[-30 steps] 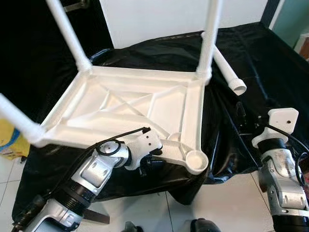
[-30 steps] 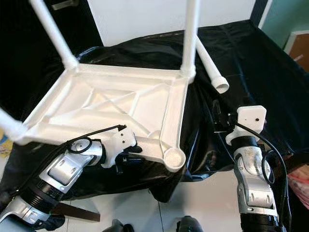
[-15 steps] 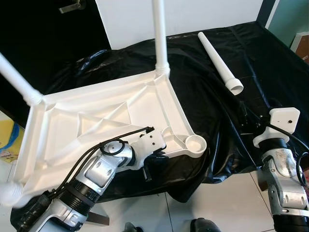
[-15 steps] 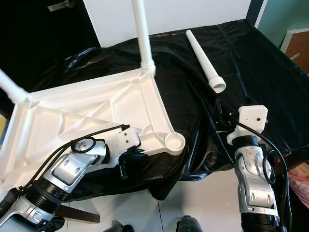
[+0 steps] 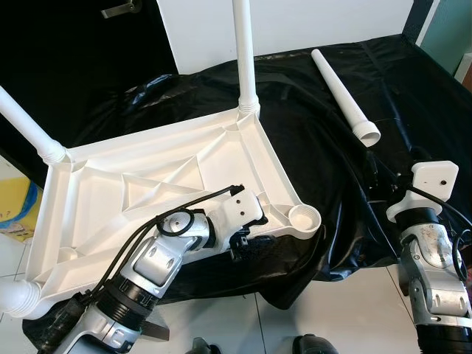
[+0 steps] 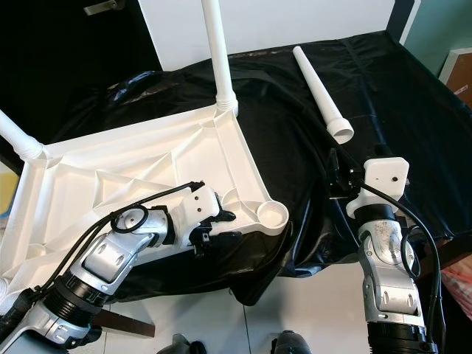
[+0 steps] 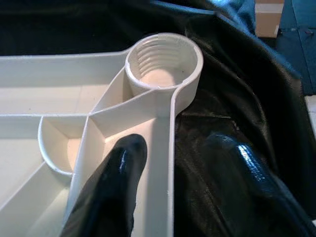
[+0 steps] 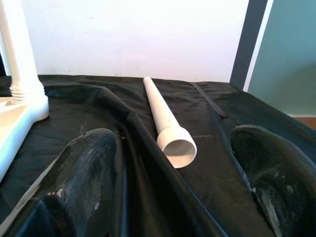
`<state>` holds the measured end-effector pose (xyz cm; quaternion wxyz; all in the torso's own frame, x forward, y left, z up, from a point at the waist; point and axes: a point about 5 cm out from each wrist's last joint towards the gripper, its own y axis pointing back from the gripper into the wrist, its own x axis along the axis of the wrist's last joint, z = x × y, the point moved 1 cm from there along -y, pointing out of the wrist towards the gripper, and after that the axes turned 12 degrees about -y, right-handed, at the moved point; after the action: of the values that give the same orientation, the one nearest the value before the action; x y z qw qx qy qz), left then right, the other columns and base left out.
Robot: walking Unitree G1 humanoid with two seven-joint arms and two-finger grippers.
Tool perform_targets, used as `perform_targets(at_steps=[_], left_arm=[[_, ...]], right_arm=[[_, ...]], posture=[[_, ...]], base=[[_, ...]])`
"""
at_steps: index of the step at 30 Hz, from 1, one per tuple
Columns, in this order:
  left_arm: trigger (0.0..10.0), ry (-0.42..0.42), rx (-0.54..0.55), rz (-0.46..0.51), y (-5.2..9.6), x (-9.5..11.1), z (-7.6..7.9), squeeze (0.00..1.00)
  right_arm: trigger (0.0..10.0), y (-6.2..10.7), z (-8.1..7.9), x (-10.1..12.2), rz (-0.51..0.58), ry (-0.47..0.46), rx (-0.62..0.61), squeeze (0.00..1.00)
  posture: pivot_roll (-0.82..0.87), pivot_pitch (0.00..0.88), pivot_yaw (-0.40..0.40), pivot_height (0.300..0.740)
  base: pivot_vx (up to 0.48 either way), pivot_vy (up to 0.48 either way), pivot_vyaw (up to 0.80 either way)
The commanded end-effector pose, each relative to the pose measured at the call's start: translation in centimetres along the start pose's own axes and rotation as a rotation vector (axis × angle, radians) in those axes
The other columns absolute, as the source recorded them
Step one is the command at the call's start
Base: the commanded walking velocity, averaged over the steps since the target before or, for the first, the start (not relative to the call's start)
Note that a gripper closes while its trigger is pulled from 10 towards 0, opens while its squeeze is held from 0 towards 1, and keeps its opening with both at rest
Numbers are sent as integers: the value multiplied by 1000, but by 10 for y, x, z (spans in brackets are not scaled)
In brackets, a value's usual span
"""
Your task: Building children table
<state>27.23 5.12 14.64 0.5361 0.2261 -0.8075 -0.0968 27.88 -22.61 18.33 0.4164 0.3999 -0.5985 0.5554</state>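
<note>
- Lying upside down on the black-draped surface (image 5: pixel 413 81), the white tabletop (image 5: pixel 147 184) has three legs already standing up from its corners, and one threaded socket (image 5: pixel 304 219) is empty at the corner nearest the robot's right side.
- The left end effector (image 7: pixel 173 163) openly straddles the tabletop's rim just beside that empty socket, one finger (image 7: pixel 111 187) inside the rim wall and the other outside it, against the black cover.
- The loose leg (image 6: pixel 321 92) lies flat on the cover, well apart from the socket and beyond it (its wide threaded mouth faces the robot, its narrow tip points away toward the wall).
- The right end effector (image 8: pixel 177 163) hovers with its fingers spread wide and empty, aimed along the leg's long axis toward the open mouth.
- My judgement: the right arm is the nearer one to the leg, so the fetch falls to it while the left steadies the tabletop; the leg must then be stood on end and its threaded end carried back to the socket.
</note>
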Motion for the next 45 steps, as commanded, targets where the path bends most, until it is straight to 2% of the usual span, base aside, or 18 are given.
perform_targets(at_steps=[1, 4, 5, 9, 11, 14, 19, 20, 24, 28, 29, 31, 32, 33, 40, 45], left_arm=[[10000, -14, 33, 45, 4, 8, -2, 0], [10000, -19, 48, 135, 7, 21, -5, 0], [10000, -19, 48, 135, 7, 21, -5, 0], [10000, -11, 129, 255, 10, 41, -15, 0], [10000, -11, 129, 255, 10, 41, -15, 0], [10000, 3, 161, 332, 14, 55, -21, 0], [10000, 1, 162, 338, 14, 57, -21, 0], [10000, -2, 159, 337, 14, 58, -20, 0], [10000, -2, 157, 338, 15, 59, -19, 0], [10000, 0, 158, 348, 16, 62, -18, 0], [10000, 2, 159, 352, 17, 63, -18, 0], [10000, 2, 159, 352, 17, 63, -18, 0], [10000, 3, 160, 355, 17, 64, -17, 0], [10000, 4, 161, 358, 18, 65, -17, 0], [10000, 30, 165, 370, 19, 71, -12, 0], [10000, 29, 166, 373, 20, 73, -10, 0]], right_arm=[[10000, -1, 3, -2, -10, 2, -16, 0], [10000, -2, 8, -5, -17, -13, -47, 0], [10000, -2, 8, -5, -17, -13, -47, 0], [10000, -10, 12, -9, -23, -34, -81, 0], [10000, -10, 12, -9, -23, -34, -81, 0], [10000, -24, 19, -16, -35, -52, -127, 0], [10000, -31, 22, -20, -49, -67, -146, 0], [10000, -34, 24, -24, -60, -79, -160, 1000], [10000, -40, 25, -28, -72, -94, -164, 1000], [10000, -52, 24, -32, -91, -106, -165, 1000], [10000, -57, 23, -33, -96, -109, -165, 898], [10000, -57, 23, -33, -96, -109, -165, 898], [10000, -61, 23, -33, -99, -111, -164, 620], [10000, -65, 22, -34, -107, -109, -160, 0], [10000, -83, 21, -29, -101, -86, -151, 0], [10000, -85, 21, -28, -94, -86, -148, 0]], posture=[[-135, 106, 101, 740], [-134, 106, 102, 740], [-134, 106, 102, 740], [-127, 106, 108, 740], [-127, 106, 108, 740], [-126, 107, 112, 740], [-126, 107, 114, 740], [-120, 108, 114, 740], [-117, 110, 114, 740], [-105, 123, 117, 740], [-101, 132, 119, 740], [-101, 132, 119, 740], [-100, 134, 119, 740], [-95, 147, 120, 740], [-85, 194, 122, 740], [-84, 203, 124, 740]], base=[[0, 0, 0], [0, 0, 0], [0, 0, 0], [0, 0, 0], [0, 0, 0], [0, 0, 0], [0, 0, 0], [0, 0, 0], [0, 0, 0], [0, 0, 0], [0, 0, 0], [0, 0, 0], [0, 0, 0], [0, 0, 0], [0, 0, 0], [0, 0, 0]])
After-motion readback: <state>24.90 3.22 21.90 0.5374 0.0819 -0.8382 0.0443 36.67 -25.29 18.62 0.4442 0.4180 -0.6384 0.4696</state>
